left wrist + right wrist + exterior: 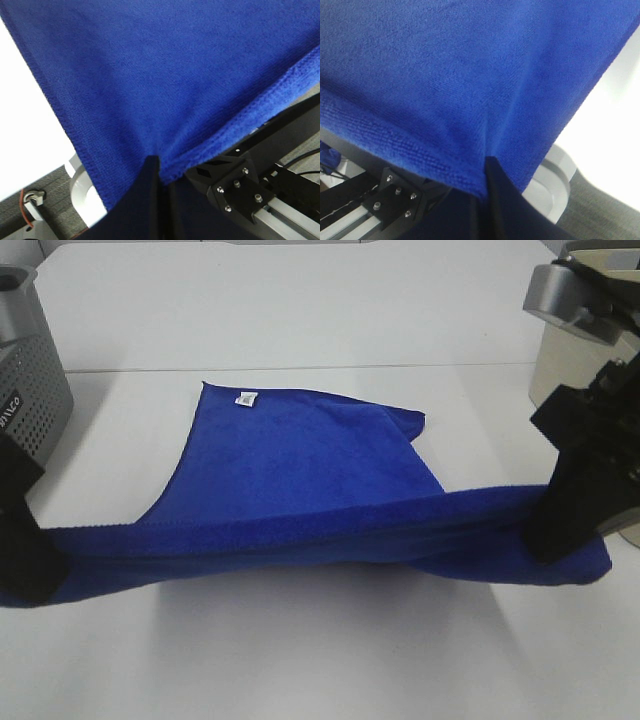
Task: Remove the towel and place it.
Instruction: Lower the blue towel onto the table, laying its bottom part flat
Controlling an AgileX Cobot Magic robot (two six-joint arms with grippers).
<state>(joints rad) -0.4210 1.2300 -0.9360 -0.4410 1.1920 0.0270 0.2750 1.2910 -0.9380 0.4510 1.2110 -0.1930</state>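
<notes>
Stretching between grippers: the towel (pixel 300 480) hung taut along its near edge, raised above the table (pixel 300 320).
Left gripper (pixel 20 545): clenched on the towel's near left corner, with the cloth bunched at the pinch in the wrist view.
Right gripper (pixel 560 515): clamped on the near right end likewise.
Far edge: rested on the table, with a white tag (pixel 247 398) at its far left corner.
Left side: a grey perforated basket (pixel 35 390) stood at the table's edge.

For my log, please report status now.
Left tool, right tool shut on towel. Near edge lifted taut, far part on table. Grey box at left, apart.
</notes>
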